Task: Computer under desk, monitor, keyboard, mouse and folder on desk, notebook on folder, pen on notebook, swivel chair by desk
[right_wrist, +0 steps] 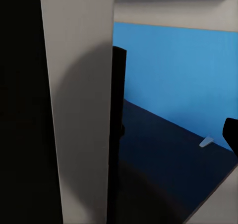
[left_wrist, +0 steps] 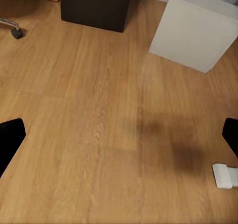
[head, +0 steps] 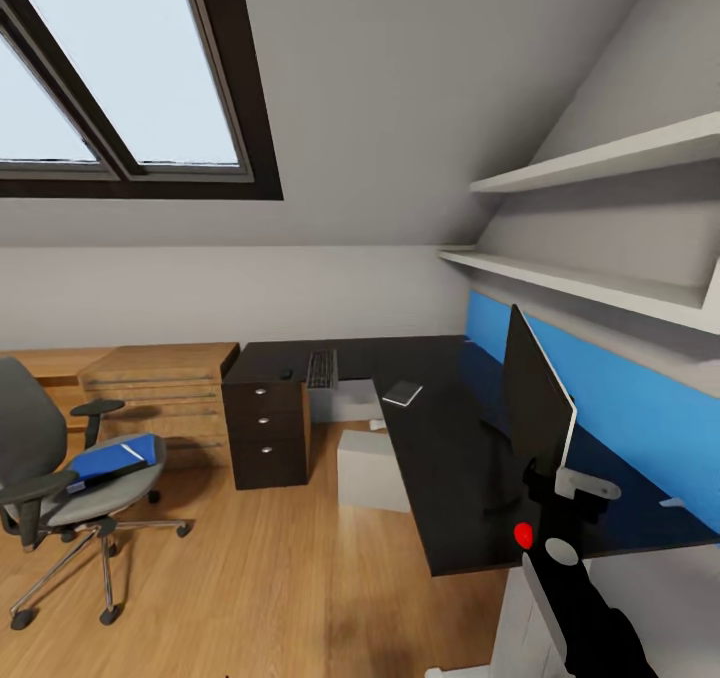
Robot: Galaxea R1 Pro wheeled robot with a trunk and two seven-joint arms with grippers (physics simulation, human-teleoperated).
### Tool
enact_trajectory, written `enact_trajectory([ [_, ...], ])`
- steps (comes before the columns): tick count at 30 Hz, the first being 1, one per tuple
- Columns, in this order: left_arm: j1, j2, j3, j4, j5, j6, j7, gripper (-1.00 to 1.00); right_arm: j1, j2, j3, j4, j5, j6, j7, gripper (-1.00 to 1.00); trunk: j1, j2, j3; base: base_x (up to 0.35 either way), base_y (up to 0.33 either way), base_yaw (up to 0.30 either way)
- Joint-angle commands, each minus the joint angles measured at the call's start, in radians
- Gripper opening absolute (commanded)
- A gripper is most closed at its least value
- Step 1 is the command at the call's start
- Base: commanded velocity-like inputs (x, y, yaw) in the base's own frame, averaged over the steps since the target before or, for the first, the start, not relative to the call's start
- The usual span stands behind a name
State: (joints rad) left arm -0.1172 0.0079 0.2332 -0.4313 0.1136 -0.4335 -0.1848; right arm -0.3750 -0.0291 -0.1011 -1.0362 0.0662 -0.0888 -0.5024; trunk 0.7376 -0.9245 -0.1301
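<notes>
Writing: no brand, label or lettering can be read on anything.
Desk (head: 440, 438): long black L-shape with a smooth glossy top, running along the wall and turning under the shelves; its drawer block (head: 265, 433) is a dark box with three fronts and round silver knobs.
Swivel chair (head: 60, 478): grey padded seat and back, black armrests, chrome star base on casters, standing on the wooden floor (head: 260, 578) well apart from the desk.
Monitor (head: 535, 398): very wide, thin black panel seen almost edge-on, upright on the desk's near wing, the red dot (head: 522, 534) near its lower corner being on my right gripper.
Computer (head: 372, 470): plain pale grey box on the floor, tucked at the inner corner under the desk's edge; in the left wrist view (left_wrist: 196, 30) it stands beside the dark drawer block.
Folder (head: 112, 458): flat, bright blue, lying on the chair seat.
Keyboard (head: 320, 368): slim, grey with black keys, on the far wing of the desk.
Notebook (head: 402, 393): small, thin, pale grey, squarish, flat on the desk near the corner.
Mouse (head: 286, 373): small black rounded lump just beside the keyboard.
Left gripper (left_wrist: 119, 144): black fingers (left_wrist: 10, 140) set wide apart over bare wood-grain planks, holding nothing.
Right gripper (head: 555, 493): close against the monitor's near end; I cannot tell how its fingers stand.
</notes>
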Motion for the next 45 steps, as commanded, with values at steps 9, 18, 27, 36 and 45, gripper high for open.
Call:
enact_trajectory([
  [9,-0.001,0.000,0.003,0.001,0.010,-0.002,-0.010,1.00,-0.001,0.000,0.000,0.002,0.006,0.000,-0.003,1.00,0.000,-0.001,0.003,0.000,0.000,-0.058],
  [18,-0.001,0.000,0.003,0.001,0.009,-0.002,-0.010,1.00,-0.001,0.000,0.000,0.009,0.006,0.000,-0.002,1.00,0.000,-0.001,0.008,0.000,0.000,-0.062],
  [27,-0.001,0.000,0.003,0.001,0.009,-0.002,-0.010,1.00,-0.001,0.000,0.000,0.011,0.006,0.000,-0.002,1.00,0.000,-0.001,0.012,0.000,0.000,-0.035],
  [36,-0.001,0.000,0.003,0.001,0.009,-0.002,-0.010,1.00,-0.001,0.000,0.000,0.012,0.006,0.000,-0.002,1.00,0.000,-0.001,0.017,0.000,0.000,-0.067],
  [45,-0.001,0.000,0.003,0.001,0.009,-0.002,-0.010,1.00,-0.001,0.000,0.000,0.012,0.006,0.000,-0.002,1.00,0.000,-0.001,0.022,0.000,0.000,-0.060],
])
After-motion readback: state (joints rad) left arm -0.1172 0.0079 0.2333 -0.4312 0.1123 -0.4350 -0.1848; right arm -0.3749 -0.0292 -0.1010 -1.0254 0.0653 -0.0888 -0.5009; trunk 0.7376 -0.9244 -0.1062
